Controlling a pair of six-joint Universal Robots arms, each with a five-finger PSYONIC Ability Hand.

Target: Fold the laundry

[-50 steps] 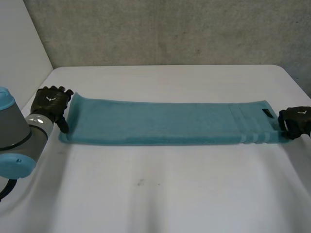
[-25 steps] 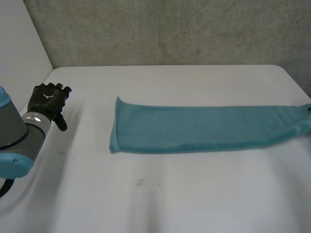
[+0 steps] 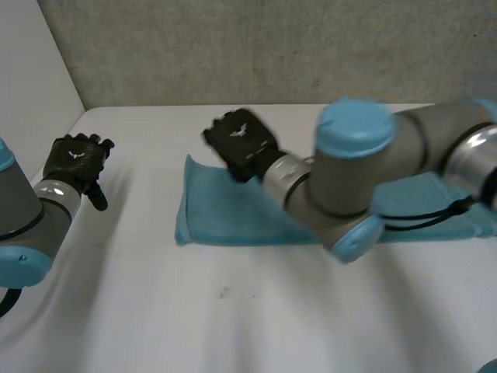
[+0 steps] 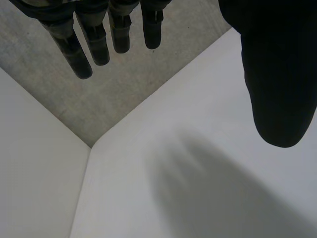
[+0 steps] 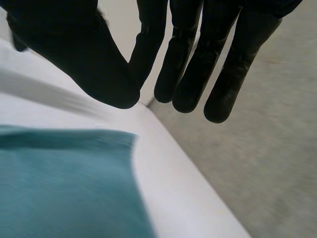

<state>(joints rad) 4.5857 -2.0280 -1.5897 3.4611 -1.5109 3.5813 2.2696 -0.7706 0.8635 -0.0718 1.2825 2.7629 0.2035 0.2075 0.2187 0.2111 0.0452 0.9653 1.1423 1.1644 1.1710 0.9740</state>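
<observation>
The left hand (image 3: 75, 162) hovered at the left side, fingers straight, holding nothing. The right arm (image 3: 365, 171) extended across the middle. The right hand (image 3: 242, 144) had straight fingers and was empty.

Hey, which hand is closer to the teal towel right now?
Right. The right hand is above the towel's far corner at its left end; the left hand sits apart from it, over bare table.
</observation>
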